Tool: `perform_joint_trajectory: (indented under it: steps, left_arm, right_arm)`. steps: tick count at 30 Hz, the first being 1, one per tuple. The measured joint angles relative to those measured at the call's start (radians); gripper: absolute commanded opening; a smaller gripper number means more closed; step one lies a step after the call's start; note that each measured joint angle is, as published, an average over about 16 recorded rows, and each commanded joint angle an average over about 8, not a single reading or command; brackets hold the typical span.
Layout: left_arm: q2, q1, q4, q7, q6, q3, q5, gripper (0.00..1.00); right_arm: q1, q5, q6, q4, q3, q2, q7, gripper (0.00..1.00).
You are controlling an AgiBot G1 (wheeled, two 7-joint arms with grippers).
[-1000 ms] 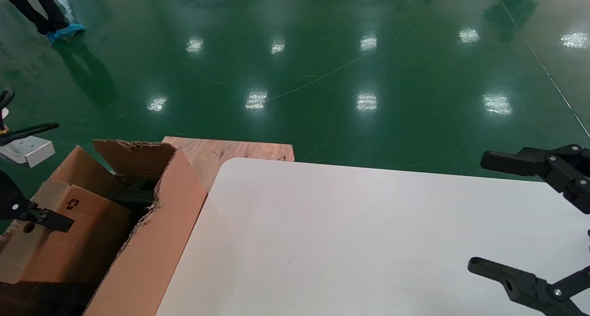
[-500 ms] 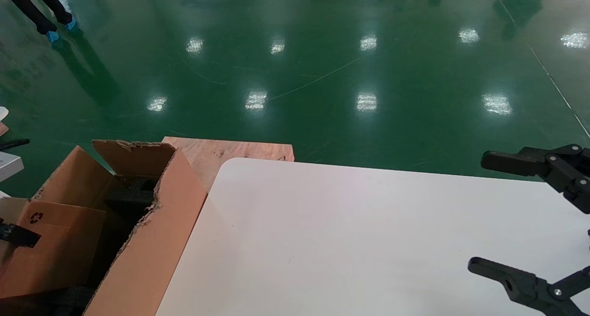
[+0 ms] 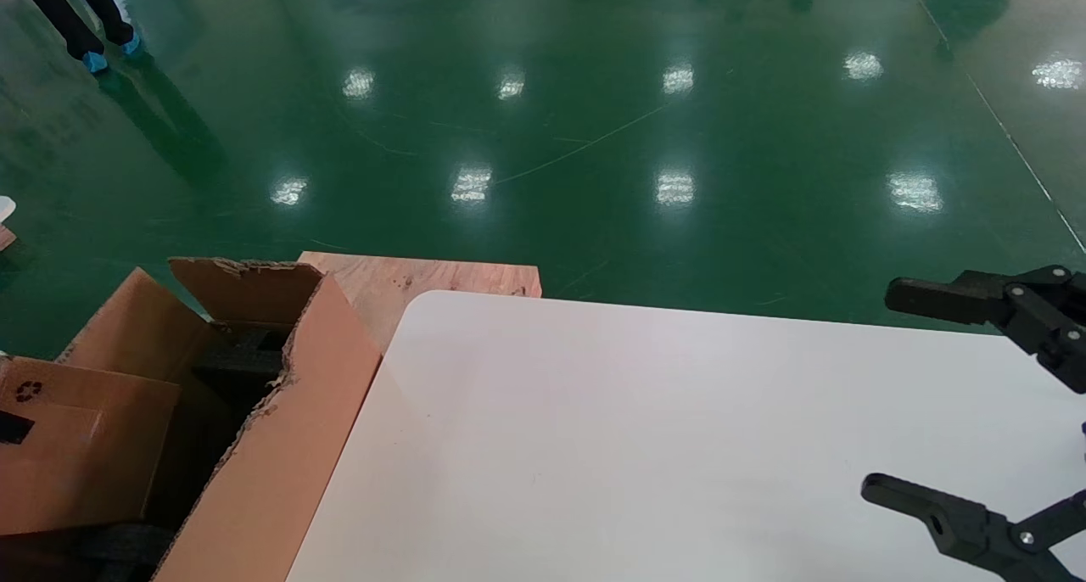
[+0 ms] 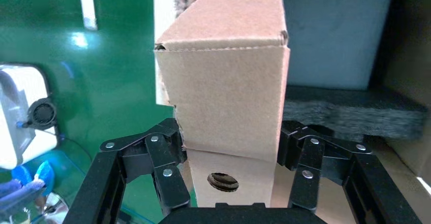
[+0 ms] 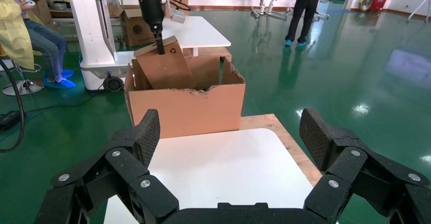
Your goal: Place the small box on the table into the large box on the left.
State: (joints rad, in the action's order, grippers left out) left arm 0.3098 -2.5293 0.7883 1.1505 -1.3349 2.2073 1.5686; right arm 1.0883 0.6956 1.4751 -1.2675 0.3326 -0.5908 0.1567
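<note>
The small box (image 3: 76,446) is plain brown with a recycling mark and hangs tilted in the open large box (image 3: 280,446). Its upper part stands above the ragged rim in the right wrist view (image 5: 165,66). My left gripper (image 4: 231,142) is shut on the small box (image 4: 228,82), one finger on each long side, and the round hole (image 4: 222,181) faces the camera. In the head view only a black bit of this gripper (image 3: 13,428) shows at the left edge. Black foam (image 4: 350,115) lies inside the large box. My right gripper (image 3: 878,391) is open and empty over the table (image 3: 679,438).
A light wooden board (image 3: 424,281) lies under the large box and behind the table's corner. Green floor surrounds everything. A person's legs (image 3: 76,22) are far off at the back left. In the right wrist view a seated person (image 5: 25,36) and a white robot base (image 5: 94,31) are behind the large box (image 5: 188,109).
The small box has moved left inside the large box, carried by my left gripper, which has slipped almost out of the head view. The right arm has not moved.
</note>
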Motion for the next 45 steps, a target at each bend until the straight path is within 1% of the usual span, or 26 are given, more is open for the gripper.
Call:
perform_joint_trajectory:
  steps: [5, 6, 7, 37, 45]
  left_arm:
    - [0.004, -0.005, -0.051, -0.034, 0.000, -0.002, 0.003, 0.88]
    - [0.004, -0.005, -0.057, -0.037, 0.000, -0.002, 0.003, 0.99]
    - [0.005, -0.005, -0.061, -0.040, 0.000, -0.002, 0.003, 1.00]
    - [0.006, -0.005, -0.053, -0.038, 0.000, -0.002, 0.004, 1.00]
    - [0.024, -0.013, -0.007, -0.031, 0.003, -0.016, -0.015, 1.00]
  right_arm:
    - [0.000, 0.000, 0.000, 0.000, 0.000, 0.000, 0.000, 1.00]
    - [0.000, 0.000, 0.000, 0.000, 0.000, 0.000, 0.000, 1.00]
    - [0.000, 0.000, 0.000, 0.000, 0.000, 0.000, 0.000, 1.00]
    - [0.000, 0.000, 0.000, 0.000, 0.000, 0.000, 0.000, 1.00]
    - [0.000, 0.000, 0.000, 0.000, 0.000, 0.000, 0.000, 1.00]
